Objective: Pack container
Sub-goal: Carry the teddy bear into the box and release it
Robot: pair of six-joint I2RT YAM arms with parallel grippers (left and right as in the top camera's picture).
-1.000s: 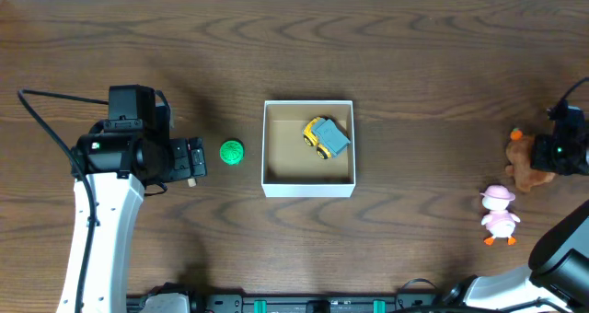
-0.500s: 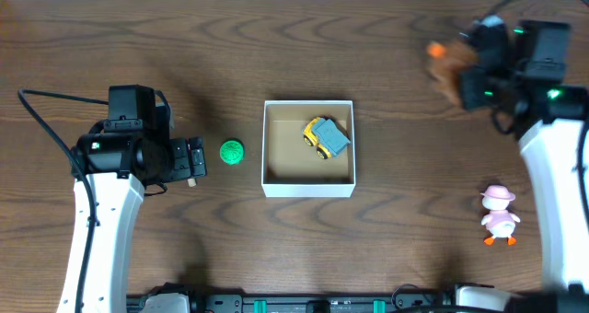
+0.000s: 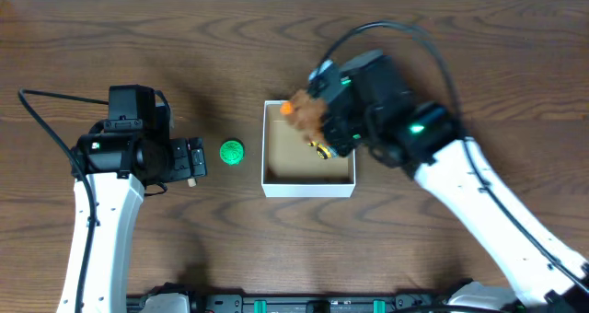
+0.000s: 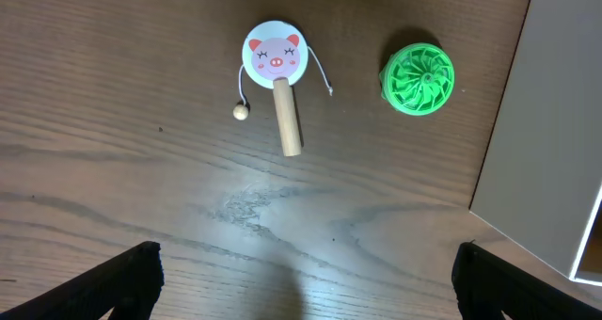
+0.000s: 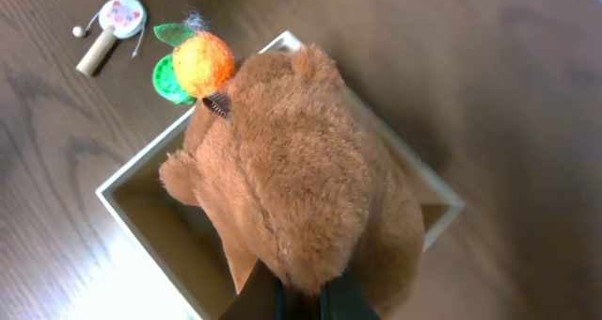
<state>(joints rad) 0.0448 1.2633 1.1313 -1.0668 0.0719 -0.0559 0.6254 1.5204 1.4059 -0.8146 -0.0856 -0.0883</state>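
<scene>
Right gripper (image 5: 299,299) clamped on brown plush toy (image 5: 301,169), held over the rear half of the container (image 3: 308,188), likely for release beside the yellow truck (image 3: 321,150) inside; left gripper (image 4: 306,282) spread open, empty, left of the container.

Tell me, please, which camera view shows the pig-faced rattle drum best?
The left wrist view: the pig-faced rattle drum lies whole and sharp, with face, handle and bead showing. The right wrist view has it small in its top left corner, beyond the brown plush toy. I cannot make it out in the overhead view.
</scene>
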